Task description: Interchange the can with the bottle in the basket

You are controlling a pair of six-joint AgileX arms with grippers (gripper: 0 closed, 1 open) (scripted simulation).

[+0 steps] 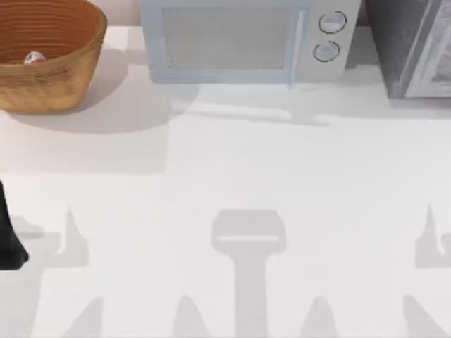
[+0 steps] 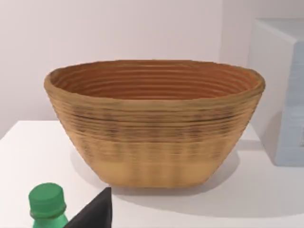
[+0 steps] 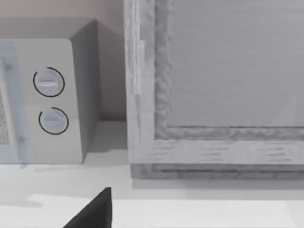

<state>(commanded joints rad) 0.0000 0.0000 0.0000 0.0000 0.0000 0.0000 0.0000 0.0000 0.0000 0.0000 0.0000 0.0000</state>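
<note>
A large round orange-brown wicker basket [image 1: 49, 67] sits at the table's far left corner, the small white can [image 1: 34, 58] inside. The green bottle [image 2: 47, 206] is seen beside the left gripper [image 2: 95, 213], whose grip cannot be told; presumably it was removed for the swap.

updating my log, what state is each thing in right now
basket: upright at the table's far left, holding the can
can: inside the basket
bottle: upright, green cap on, outside the basket, beside a dark finger of the left gripper
microwave: door shut
left gripper: facing the basket's outer wall
right gripper: facing the microwave and a grey cabinet
</note>
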